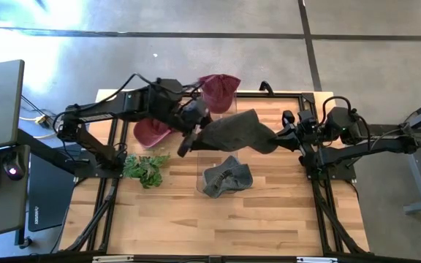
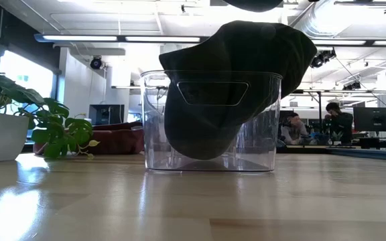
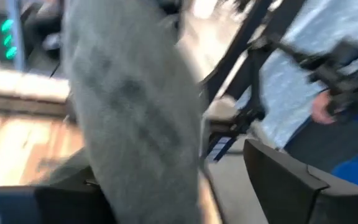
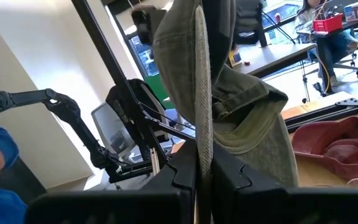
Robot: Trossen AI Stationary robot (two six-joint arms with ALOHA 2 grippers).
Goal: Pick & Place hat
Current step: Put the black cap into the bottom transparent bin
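Note:
A dark olive hat [image 1: 236,131] hangs between my two grippers above a clear plastic bin [image 2: 153,134]. In the low view the grey hat [image 2: 236,80] shows through the bin's front wall, with its rounded lower part just above the bin's floor. My right gripper [image 1: 280,135] is at the held hat's right end and is shut on it [image 4: 204,168]. My left gripper [image 1: 187,142] is at the hat's left end. In the left wrist view its fingers [image 3: 166,193] stand apart with the hat [image 3: 135,112] between them. My right gripper pinches the hat's thin stitched brim edge [image 4: 202,143] between its two fingers, coming level from the table's right. The hat reaches on past the fingertips toward the left arm, lifted clear of the table, its crown sagging above the bin. My left gripper: I cannot tell whether its fingers touch the hat.
Two maroon hats lie at the table's far side [image 1: 221,89] and far left [image 1: 152,131]. A grey hat [image 1: 227,179] lies in the bin. A potted plant [image 1: 145,168] stands to the left. People sit in the room beyond [image 2: 340,120].

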